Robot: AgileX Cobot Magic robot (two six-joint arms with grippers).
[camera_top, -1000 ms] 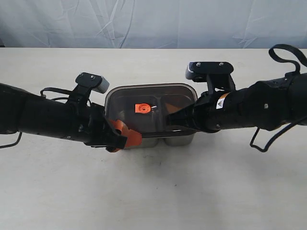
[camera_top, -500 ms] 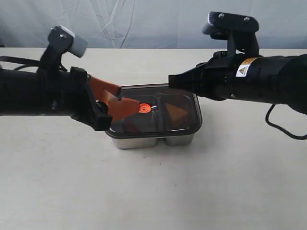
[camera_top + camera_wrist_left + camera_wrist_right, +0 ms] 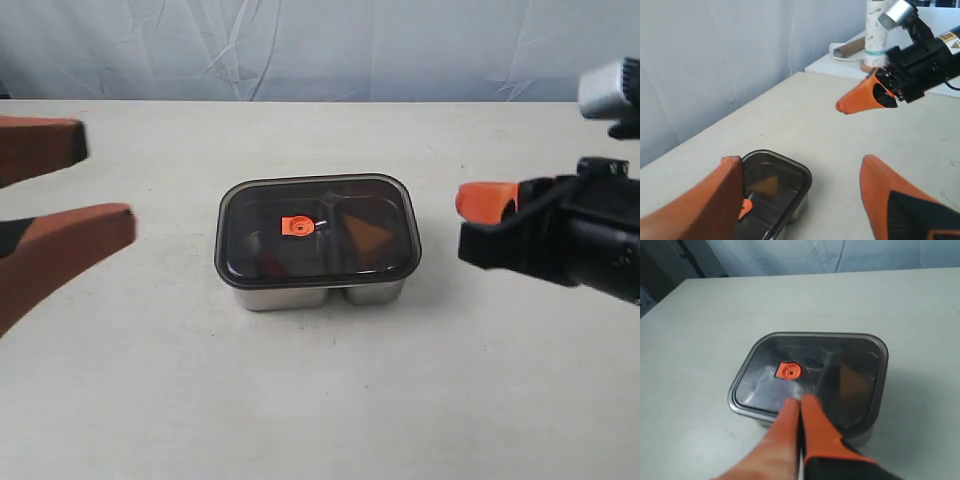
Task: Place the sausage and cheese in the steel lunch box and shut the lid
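The lid (image 3: pixel 352 205) sits on the steel lunch box (image 3: pixel 320 294) on the table (image 3: pixel 300 400)
The cheese (image 3: pixel 368 236) shows through it; the left gripper (image 3: pixel 100 182), spread wide, and the right gripper (image 3: pixel 478 203), pressed together, stand well apart on either side, holding nothing

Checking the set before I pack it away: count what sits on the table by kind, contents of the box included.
Steel lunch box: 1
Lid, seated on the box: 1
Cheese, seen through the lid: 1
Sausage, dim through the lid: 1
Total: 4
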